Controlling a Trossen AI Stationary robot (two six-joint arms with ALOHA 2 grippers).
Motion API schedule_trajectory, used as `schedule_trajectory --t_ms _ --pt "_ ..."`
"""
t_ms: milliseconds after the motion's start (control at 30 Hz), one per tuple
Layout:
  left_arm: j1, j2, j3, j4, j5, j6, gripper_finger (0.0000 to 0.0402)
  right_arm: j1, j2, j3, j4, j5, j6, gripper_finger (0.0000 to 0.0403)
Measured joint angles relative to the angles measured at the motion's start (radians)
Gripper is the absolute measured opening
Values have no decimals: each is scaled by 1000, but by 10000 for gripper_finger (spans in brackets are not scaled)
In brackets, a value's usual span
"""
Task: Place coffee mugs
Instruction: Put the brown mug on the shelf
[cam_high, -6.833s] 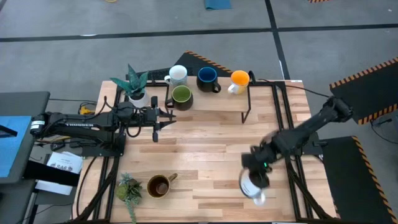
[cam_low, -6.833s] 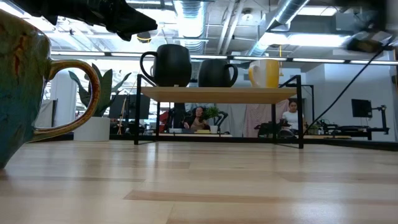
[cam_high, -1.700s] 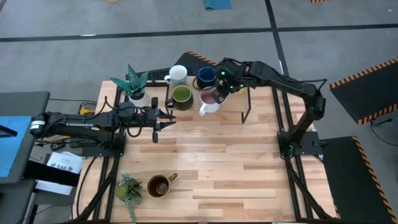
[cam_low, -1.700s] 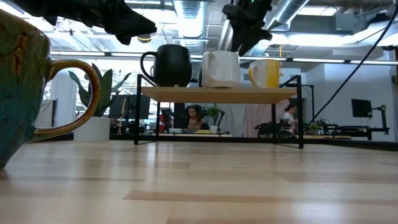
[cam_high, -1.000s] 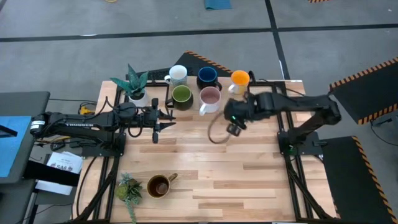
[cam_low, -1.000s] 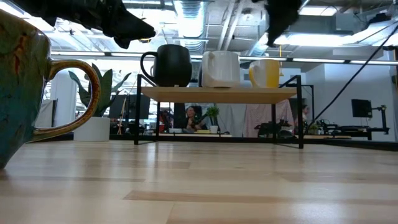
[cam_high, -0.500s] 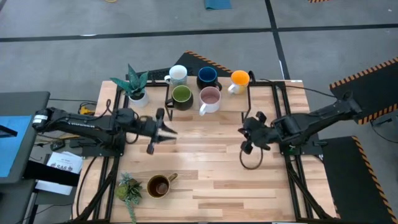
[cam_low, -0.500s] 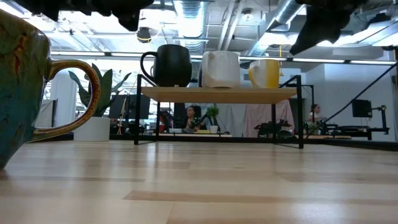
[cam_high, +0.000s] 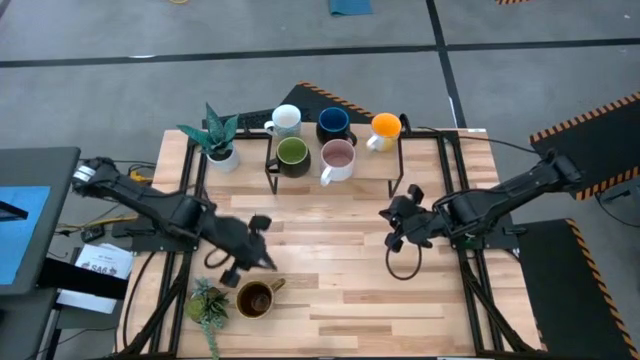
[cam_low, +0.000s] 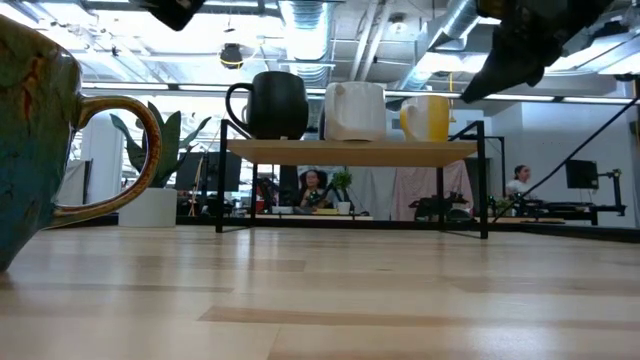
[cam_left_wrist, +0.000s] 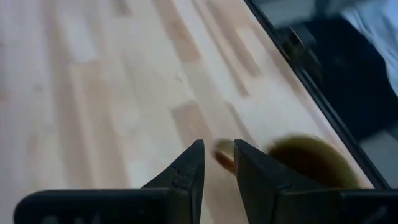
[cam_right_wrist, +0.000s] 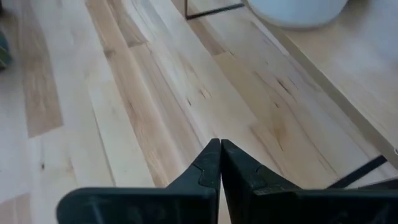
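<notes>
- left gripper (cam_high: 262, 262): above the near-left part of the table (cam_high: 330, 260), just beside the brown mug (cam_high: 256, 298); fingers (cam_left_wrist: 186, 174) a narrow gap apart, grasping nothing; in the left wrist view the mug's handle (cam_left_wrist: 224, 154) sits just past the fingertips.
- step in hand, judged: picking up the brown mug, the last one still off the shelf. done well, the jaws line up over the rim or handle before coming down, clear of the small plant (cam_high: 206, 303) beside it.
- right gripper (cam_high: 394, 228): clenched and empty, over the right middle of the table.
- shelf (cam_high: 380, 160): white mug (cam_high: 285, 121), dark blue mug (cam_high: 333, 126), orange mug (cam_high: 385, 127), olive green mug (cam_high: 292, 154) and pink mug (cam_high: 338, 158) stand on it.
- writing: none readable on mugs, arms or table.
</notes>
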Motion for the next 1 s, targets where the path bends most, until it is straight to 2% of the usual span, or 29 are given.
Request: schedule_trajectory --t_ms 167,400,833,1000 --pt "-101 96 50 -38 -40 -2 71 0 27 0 16 18 -3 35" --pt "-196 191 82 -176 -199 -2 71 -8 29 0 25 19 0 35" --pt "-229 210 84 -185 -193 -215 71 -8 29 0 24 19 0 36" --pt "-222 238 84 -182 -134 -328 71 -8 29 0 23 19 0 36"
